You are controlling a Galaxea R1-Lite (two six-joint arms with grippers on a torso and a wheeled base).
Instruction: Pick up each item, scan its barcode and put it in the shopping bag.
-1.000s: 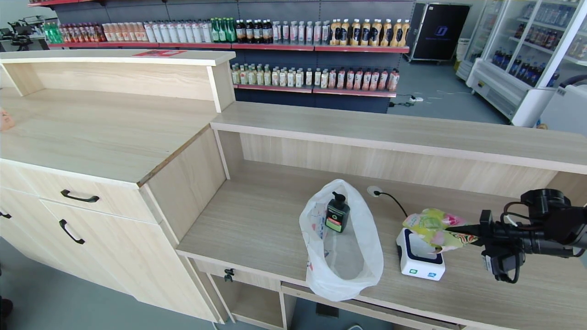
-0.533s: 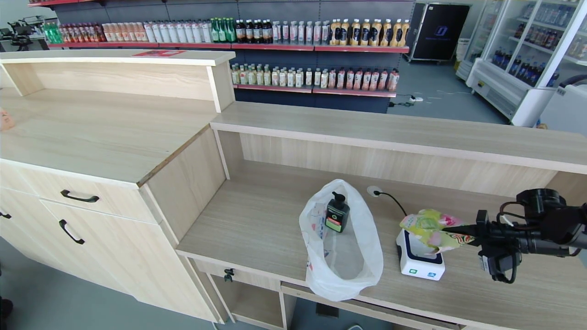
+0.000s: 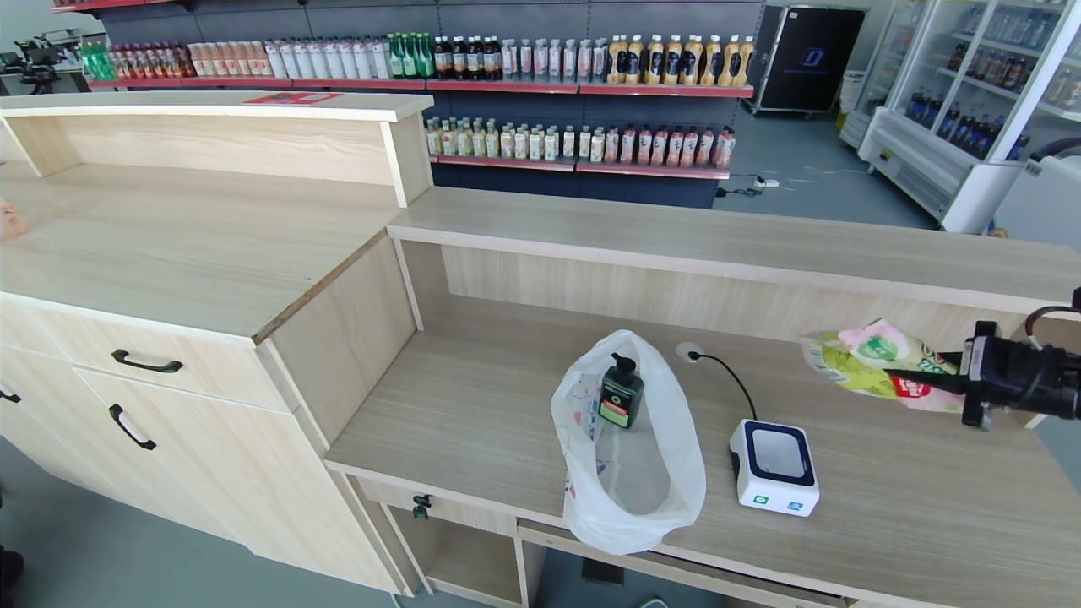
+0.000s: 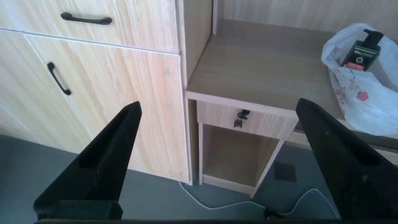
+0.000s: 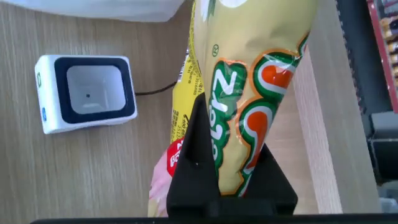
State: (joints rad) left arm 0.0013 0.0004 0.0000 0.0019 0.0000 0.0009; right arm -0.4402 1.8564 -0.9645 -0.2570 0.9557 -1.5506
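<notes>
The left hand (image 4: 217, 106) hangs wide open and holds nothing, high before the cabinet (image 4: 93, 74). On the tabletop (image 3: 473, 405) the scanner (image 3: 773, 464) sits left of and below the right hand (image 3: 925, 380). The shopping bag (image 3: 684, 473), with a pump bottle (image 3: 621, 395) inside, lies farther left. The right hand is clamped on the snack bag (image 3: 857, 359), held clear above the tabletop.
</notes>
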